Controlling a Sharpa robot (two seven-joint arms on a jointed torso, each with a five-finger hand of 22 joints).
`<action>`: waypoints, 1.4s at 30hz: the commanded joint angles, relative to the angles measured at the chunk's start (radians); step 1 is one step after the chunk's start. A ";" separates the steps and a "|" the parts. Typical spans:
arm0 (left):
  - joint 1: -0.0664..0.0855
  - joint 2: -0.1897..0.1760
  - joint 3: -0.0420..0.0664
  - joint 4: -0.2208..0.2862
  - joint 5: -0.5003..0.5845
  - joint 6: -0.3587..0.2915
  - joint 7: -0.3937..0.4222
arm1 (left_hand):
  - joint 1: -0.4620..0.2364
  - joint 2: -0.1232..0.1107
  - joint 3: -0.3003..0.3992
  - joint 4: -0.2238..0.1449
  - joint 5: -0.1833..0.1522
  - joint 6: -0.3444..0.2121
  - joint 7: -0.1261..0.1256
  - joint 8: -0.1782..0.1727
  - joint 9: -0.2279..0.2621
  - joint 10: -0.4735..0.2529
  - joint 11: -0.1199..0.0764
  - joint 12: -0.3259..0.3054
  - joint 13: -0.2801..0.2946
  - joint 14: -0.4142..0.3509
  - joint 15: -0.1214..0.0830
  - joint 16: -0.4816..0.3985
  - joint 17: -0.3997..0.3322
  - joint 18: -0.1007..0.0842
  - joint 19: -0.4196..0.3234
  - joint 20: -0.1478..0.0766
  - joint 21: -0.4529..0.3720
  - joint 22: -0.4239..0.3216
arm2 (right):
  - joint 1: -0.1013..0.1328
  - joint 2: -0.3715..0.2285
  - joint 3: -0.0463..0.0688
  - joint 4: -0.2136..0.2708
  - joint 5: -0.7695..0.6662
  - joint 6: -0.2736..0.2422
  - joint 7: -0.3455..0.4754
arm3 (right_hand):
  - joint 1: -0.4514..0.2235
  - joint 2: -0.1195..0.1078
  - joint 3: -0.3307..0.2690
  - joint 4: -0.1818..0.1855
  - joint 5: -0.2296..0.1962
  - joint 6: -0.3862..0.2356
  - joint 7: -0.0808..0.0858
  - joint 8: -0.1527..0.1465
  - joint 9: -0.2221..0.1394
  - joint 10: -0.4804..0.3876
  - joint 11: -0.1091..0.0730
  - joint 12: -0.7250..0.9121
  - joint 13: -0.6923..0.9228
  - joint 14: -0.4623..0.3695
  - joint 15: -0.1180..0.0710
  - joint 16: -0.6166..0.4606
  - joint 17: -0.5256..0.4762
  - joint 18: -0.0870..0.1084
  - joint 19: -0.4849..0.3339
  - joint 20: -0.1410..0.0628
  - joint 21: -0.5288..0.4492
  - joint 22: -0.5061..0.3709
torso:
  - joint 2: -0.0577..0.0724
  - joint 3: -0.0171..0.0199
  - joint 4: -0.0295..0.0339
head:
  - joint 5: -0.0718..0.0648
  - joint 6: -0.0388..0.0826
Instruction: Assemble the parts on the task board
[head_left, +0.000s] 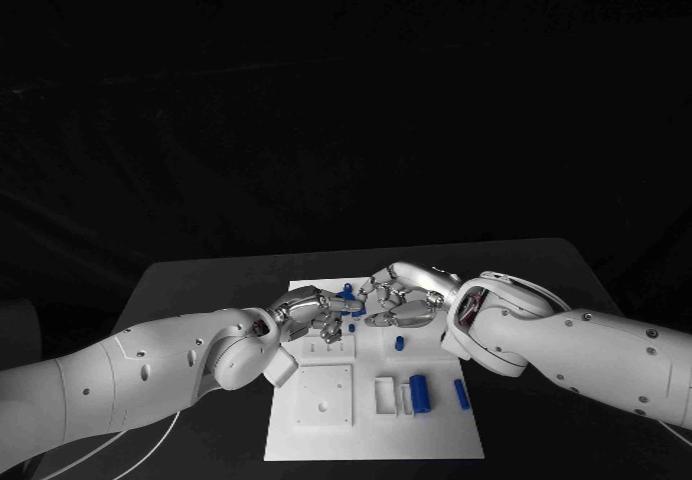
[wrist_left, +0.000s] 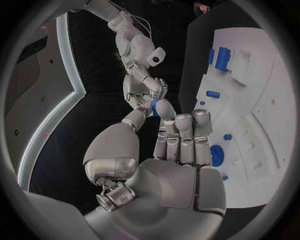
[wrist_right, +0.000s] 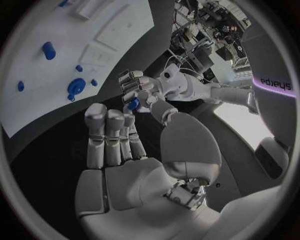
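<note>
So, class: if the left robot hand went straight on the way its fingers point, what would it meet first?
Likely the blue part right before the left robot hand, then the right robot hand just beyond; depth is unclear.

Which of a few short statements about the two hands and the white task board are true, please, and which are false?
1. Both the left hand and the right hand are above the flat white task board. True.
2. A small blue part sits between the two hands' fingertips. True; which hand grips it is unclear.
3. The board's near end carries no parts. False: a blue cylinder lies there.
4. The left hand rests on the black table. False: it is over the board.
</note>
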 joint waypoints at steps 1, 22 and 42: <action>0.002 -0.001 0.002 -0.005 0.018 -0.031 0.007 | 0.053 0.062 0.004 -0.004 0.006 -0.002 0.000 0.006 0.002 -0.003 0.000 0.004 0.001 0.000 -0.003 0.004 -0.001 -0.013 -0.007 -0.114 -0.005 0.001 | -0.002 0.000 -0.002 0.007 -0.007 0.026 0.013 | -0.005 0.003 0.001 0.003 0.005 0.021 0.013 0.007 0.000 -0.001 -0.007 0.005 -0.001 -0.001 -0.009 -0.002 0.002 0.114 -0.006 0.001 0.000 0.019 | 0.000 -0.0002 0.0002 | 0.000 -0.001; 0.002 -0.003 0.002 -0.006 0.014 -0.055 -0.010 | 0.053 0.058 0.005 -0.009 0.008 0.001 -0.002 0.007 0.006 -0.002 -0.002 0.004 0.001 0.001 -0.004 0.006 -0.002 -0.013 -0.005 -0.116 -0.004 0.003 | -0.002 -0.001 -0.002 0.005 -0.007 0.025 0.010 | -0.007 0.002 0.000 0.003 0.007 0.024 0.012 0.007 0.000 -0.001 -0.008 0.005 -0.001 -0.001 -0.010 -0.003 0.002 0.114 -0.006 0.001 0.000 0.019 | 0.000 -0.0003 0.0001 | -0.002 -0.002; 0.024 0.007 0.001 -0.052 -0.371 -0.280 -0.334 | 0.056 0.013 0.020 -0.032 0.122 0.042 -0.009 0.019 0.023 -0.031 -0.007 0.001 -0.001 -0.026 -0.005 0.004 -0.008 -0.019 -0.012 -0.115 -0.013 0.005 | 0.005 -0.016 0.041 -0.169 0.057 -0.087 -0.004 | -0.013 -0.017 0.011 0.027 0.026 -0.007 0.022 -0.015 -0.007 -0.001 0.001 0.005 -0.006 0.000 -0.002 -0.004 0.002 0.114 0.000 -0.002 -0.004 0.015 | -0.002 0.0022 0.0005 | 0.006 -0.003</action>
